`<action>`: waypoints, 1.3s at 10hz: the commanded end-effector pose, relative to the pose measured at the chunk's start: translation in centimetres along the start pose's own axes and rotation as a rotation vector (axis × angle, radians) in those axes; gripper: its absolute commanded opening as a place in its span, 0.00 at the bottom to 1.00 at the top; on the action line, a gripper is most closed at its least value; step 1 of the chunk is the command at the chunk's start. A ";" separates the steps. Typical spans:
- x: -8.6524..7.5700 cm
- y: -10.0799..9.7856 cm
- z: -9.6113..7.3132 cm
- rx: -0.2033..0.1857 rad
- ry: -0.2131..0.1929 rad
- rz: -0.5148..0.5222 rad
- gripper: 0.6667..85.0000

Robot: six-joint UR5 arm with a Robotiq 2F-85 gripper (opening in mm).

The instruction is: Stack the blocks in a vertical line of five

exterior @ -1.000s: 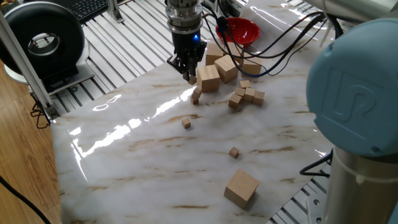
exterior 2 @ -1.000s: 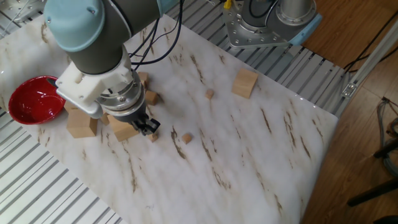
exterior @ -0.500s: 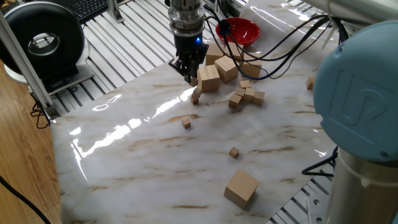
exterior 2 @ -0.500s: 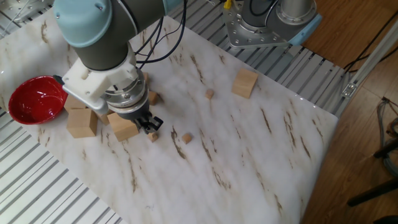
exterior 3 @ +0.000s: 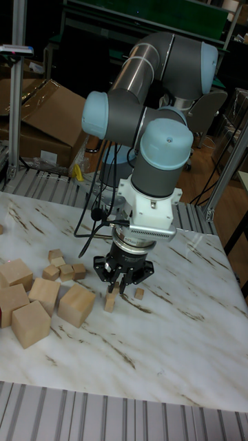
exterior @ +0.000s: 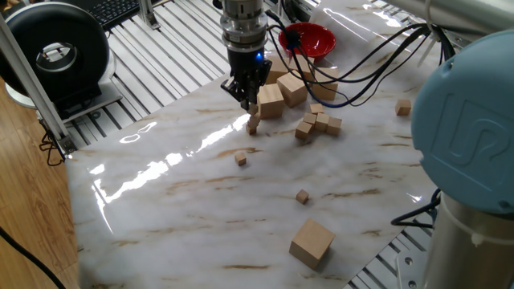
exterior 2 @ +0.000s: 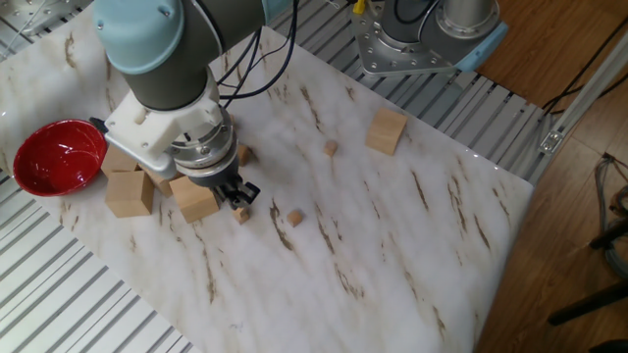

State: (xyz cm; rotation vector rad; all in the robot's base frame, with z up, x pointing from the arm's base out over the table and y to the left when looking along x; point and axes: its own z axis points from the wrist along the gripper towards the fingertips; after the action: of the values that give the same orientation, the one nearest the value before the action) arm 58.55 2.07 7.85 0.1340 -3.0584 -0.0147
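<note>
— Which step is in hand?
— Stacking, it seems: the gripper (exterior: 250, 99) hangs just above a short stack of tiny blocks (exterior: 254, 123). Whether its fingers hold a block cannot be told (they look narrow).
— And next?
— Probably a loose block (exterior: 240, 159) must be fetched and set squarely on top.
— The surroundings?
— A glossy marble tabletop (exterior: 161, 209), a red bowl (exterior: 312, 38), and a slatted aluminium bed (exterior: 152, 64).

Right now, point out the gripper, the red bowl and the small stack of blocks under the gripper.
gripper (exterior: 247, 99), one fixed view, between the fingertips.
red bowl (exterior 2: 44, 175), the other fixed view, on its near rim.
small stack of blocks (exterior 3: 109, 301), tall fixed view, on the stack's front face.
</note>
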 end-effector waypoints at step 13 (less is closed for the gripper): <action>0.5 0.3 0.4 -0.016 0.008 -0.044 0.31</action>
State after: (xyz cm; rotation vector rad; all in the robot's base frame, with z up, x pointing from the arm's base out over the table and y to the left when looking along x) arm 58.00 2.11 7.43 0.1880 -3.0476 -0.0194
